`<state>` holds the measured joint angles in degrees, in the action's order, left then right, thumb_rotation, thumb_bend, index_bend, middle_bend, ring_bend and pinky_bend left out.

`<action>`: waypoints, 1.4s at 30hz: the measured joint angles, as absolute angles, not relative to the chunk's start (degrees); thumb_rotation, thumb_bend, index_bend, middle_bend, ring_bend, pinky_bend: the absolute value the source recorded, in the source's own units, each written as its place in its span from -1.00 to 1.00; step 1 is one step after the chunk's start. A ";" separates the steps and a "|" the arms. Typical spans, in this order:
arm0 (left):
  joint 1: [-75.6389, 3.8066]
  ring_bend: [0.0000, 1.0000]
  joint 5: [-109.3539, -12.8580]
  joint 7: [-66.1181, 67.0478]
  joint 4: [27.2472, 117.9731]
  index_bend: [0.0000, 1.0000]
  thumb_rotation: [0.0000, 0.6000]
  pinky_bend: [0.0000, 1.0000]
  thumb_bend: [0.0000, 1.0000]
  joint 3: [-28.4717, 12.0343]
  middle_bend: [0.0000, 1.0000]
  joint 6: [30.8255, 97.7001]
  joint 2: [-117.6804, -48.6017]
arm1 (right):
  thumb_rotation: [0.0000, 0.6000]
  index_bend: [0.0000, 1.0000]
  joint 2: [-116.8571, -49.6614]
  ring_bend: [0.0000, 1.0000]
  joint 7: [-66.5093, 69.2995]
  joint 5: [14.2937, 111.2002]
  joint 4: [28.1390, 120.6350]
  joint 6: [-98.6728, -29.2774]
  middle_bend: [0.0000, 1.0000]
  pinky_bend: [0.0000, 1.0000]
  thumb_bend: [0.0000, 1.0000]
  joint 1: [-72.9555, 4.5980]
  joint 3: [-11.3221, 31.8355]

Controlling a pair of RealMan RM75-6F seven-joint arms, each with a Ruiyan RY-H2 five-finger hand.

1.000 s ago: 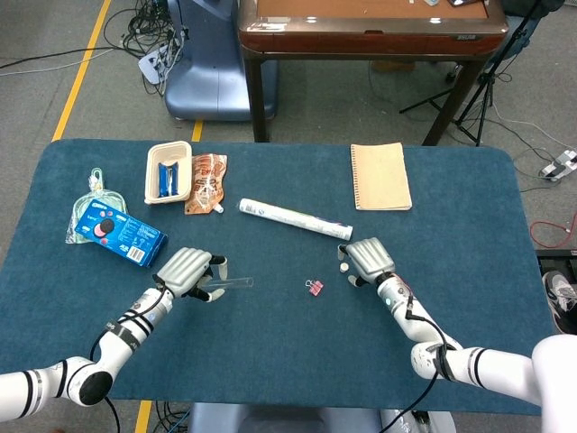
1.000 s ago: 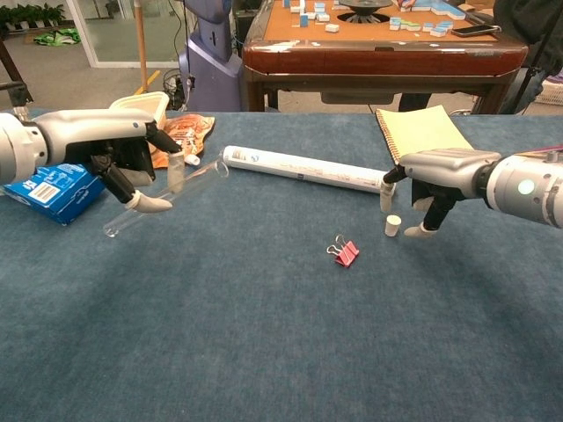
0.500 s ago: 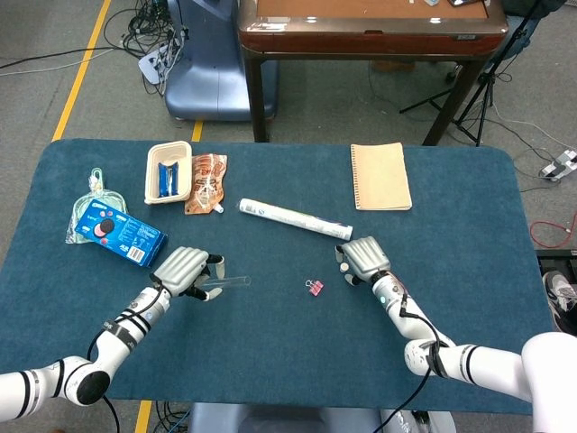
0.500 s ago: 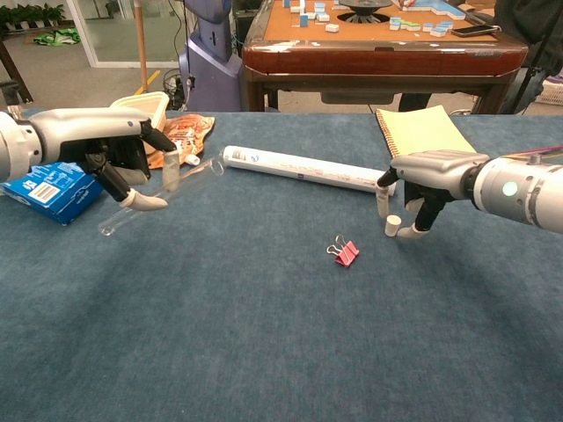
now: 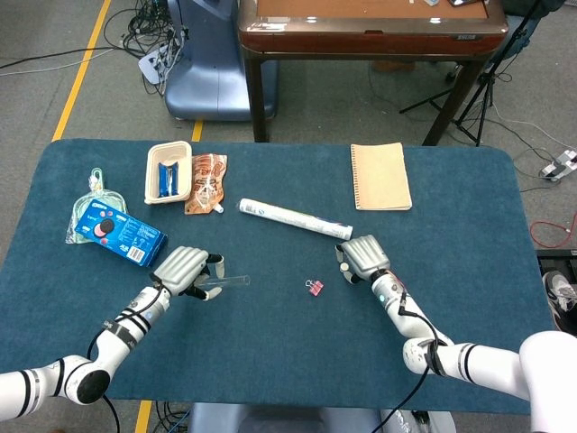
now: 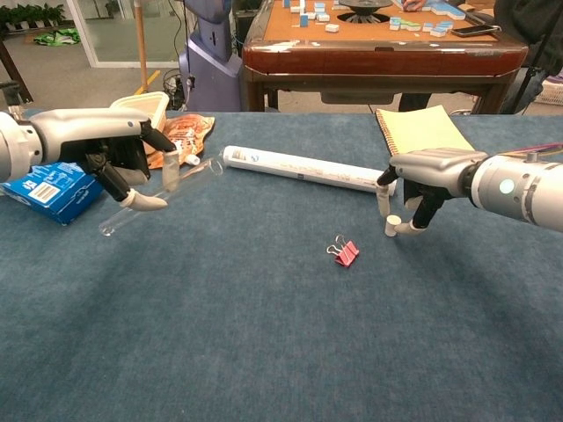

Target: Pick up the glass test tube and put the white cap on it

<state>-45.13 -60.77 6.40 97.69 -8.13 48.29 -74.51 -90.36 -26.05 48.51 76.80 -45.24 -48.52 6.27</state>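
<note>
Left hand [image 6: 119,154] holding the glass tube [image 6: 158,197], right hand [image 6: 422,180] at the cap [image 6: 392,226].
We see the tube slanting up to the right between closed fingers; right fingers pinch the white cap on the table [image 6: 264,334].

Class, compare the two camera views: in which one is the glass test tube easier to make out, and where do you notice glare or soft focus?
Chest view: the glass test tube shows clearly in the left robot hand, though faint against the cloth. Head view: the tube is only a thin pale streak. Glare: ceiling lights reflect off the wooden table in the head view. Both views look evenly lit, with soft shadows.
</note>
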 measured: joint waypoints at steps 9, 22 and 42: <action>-45.17 1.00 -60.49 6.45 97.37 0.28 1.00 1.00 -0.48 -8.12 1.00 48.13 -74.65 | 1.00 0.00 -90.68 1.00 -26.45 47.56 76.27 -44.80 1.00 1.00 -0.33 -48.85 6.12; -45.18 1.00 -59.75 6.13 96.56 0.28 1.00 1.00 -0.48 -8.48 1.00 48.16 -74.93 | 1.00 0.16 -90.09 1.00 -25.66 47.73 76.82 -45.51 1.00 1.00 -0.19 -48.83 6.73; -46.23 1.00 -56.58 -0.61 94.87 0.29 1.00 1.00 -0.48 -11.92 1.00 45.87 -79.04 | 1.00 0.25 -65.10 1.00 -5.53 61.21 110.65 -51.69 1.00 1.00 -0.18 -42.58 16.00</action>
<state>-46.23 -56.58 -0.61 94.87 -11.92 45.87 -79.04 -65.10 -5.53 61.21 110.65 -51.69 -42.58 16.00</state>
